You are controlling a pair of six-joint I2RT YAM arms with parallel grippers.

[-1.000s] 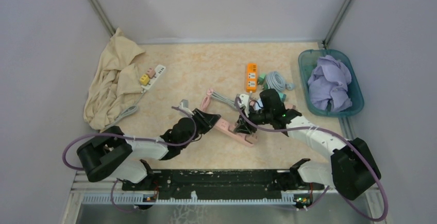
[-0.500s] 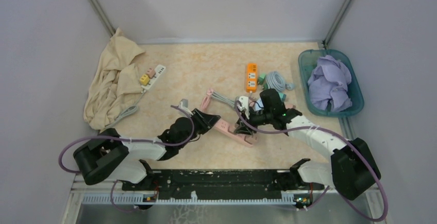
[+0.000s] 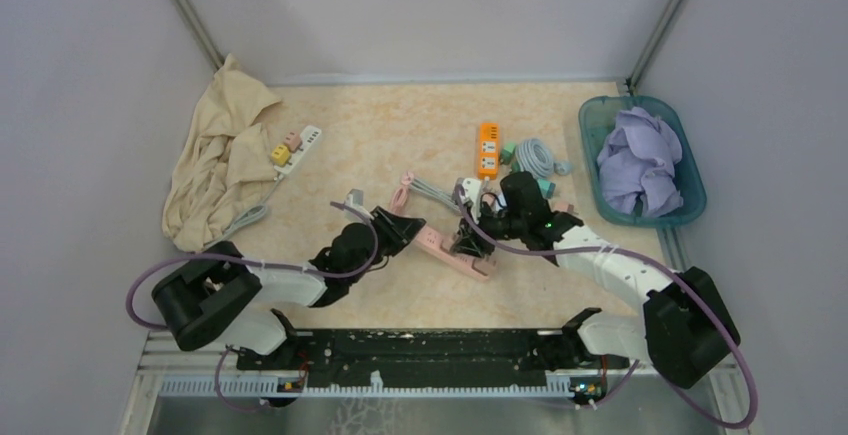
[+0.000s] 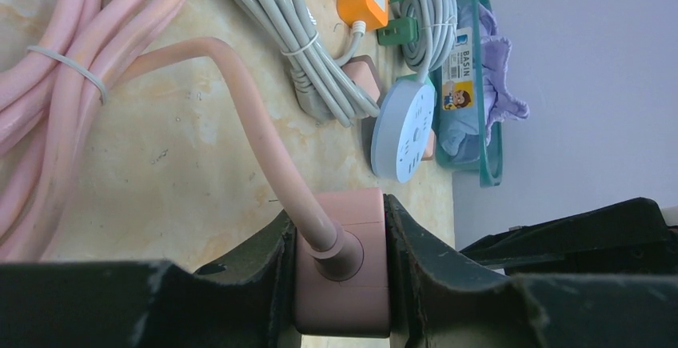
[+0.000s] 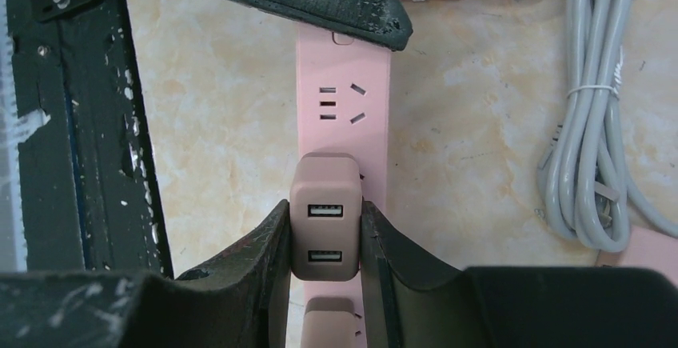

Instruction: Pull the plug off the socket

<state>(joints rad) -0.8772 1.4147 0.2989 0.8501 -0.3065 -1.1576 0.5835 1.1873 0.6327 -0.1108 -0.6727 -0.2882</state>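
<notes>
The socket is a pink power strip (image 3: pixel 440 246) held slantwise above the marble tabletop. My left gripper (image 3: pixel 398 227) is shut on its cord end (image 4: pixel 342 284), where the pink cord (image 4: pixel 256 124) leaves it. A dusty-pink plug with two USB ports (image 5: pixel 325 216) sits over the strip (image 5: pixel 344 100). My right gripper (image 3: pixel 468 240) is shut on its sides, fingers (image 5: pixel 268 252) pressed against both flanks. The plug's prongs are hidden, so I cannot tell whether it is seated. A second pink plug (image 5: pixel 328 324) shows just below it.
An orange power strip (image 3: pixel 487 149) and a coiled grey cable (image 3: pixel 535 158) lie behind the grippers. A teal basin (image 3: pixel 690 170) with purple cloth stands at the right. A beige cloth (image 3: pixel 222 160) and a white strip (image 3: pixel 300 143) lie at the left. Bundled pink cord (image 3: pixel 402 193) lies near the left gripper.
Both grippers and the pink strip between them have shifted slightly left and away from the arm bases. Both grips are unchanged.
</notes>
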